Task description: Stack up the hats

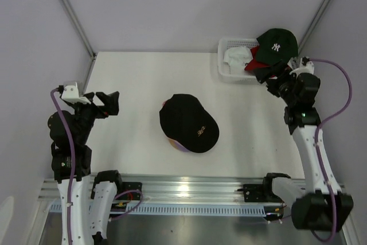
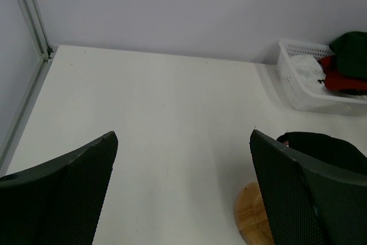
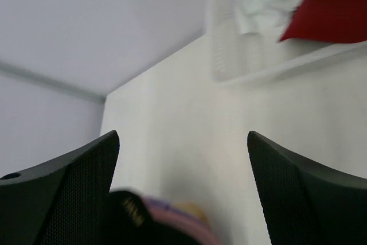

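A black cap [image 1: 189,123] tops a stack in the table's middle, with purple [image 1: 179,146] and pink edges showing beneath it. The stack also shows blurred in the right wrist view [image 3: 132,216]. A dark green cap [image 1: 277,45], a red cap [image 1: 254,65] and a white cap [image 1: 235,58] lie in the white mesh basket [image 1: 225,73] at the back right. My left gripper [image 1: 109,104] is open and empty at the left. My right gripper [image 1: 269,76] is open and empty beside the basket's front right corner.
The round wooden stand [image 2: 252,213] sits under the stack and shows in the left wrist view. Grey walls with metal frame posts [image 1: 70,12] enclose the table. A metal rail [image 1: 189,190] runs along the near edge.
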